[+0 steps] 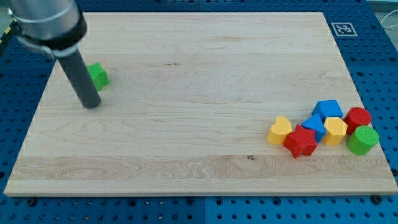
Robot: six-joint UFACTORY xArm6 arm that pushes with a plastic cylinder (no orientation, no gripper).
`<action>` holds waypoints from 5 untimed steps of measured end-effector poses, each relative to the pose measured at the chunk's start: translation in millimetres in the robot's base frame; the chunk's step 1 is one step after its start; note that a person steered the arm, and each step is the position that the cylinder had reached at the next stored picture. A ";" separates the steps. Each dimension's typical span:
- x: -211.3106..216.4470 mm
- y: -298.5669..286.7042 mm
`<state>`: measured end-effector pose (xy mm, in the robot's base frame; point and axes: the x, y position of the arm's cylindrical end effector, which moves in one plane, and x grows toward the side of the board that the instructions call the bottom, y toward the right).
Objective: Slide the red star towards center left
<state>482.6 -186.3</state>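
Observation:
The red star [301,141] lies near the board's lower right, in a tight cluster of blocks. It touches a yellow heart [280,130] on its left and a blue block [314,126] above it. My tip [92,104] rests on the board at the view's far left, far from the red star. A green block [97,75] sits just to the upper right of my tip, partly hidden by the rod.
The cluster also holds a blue cube [328,109], a yellow hexagon [335,130], a red cylinder [357,117] and a green cylinder [362,140] near the board's right edge [367,106]. A fiducial tag [343,28] sits at the top right.

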 end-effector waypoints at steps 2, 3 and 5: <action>93.9 152.0; 124.9 251.2; 130.0 424.1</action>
<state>612.6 237.7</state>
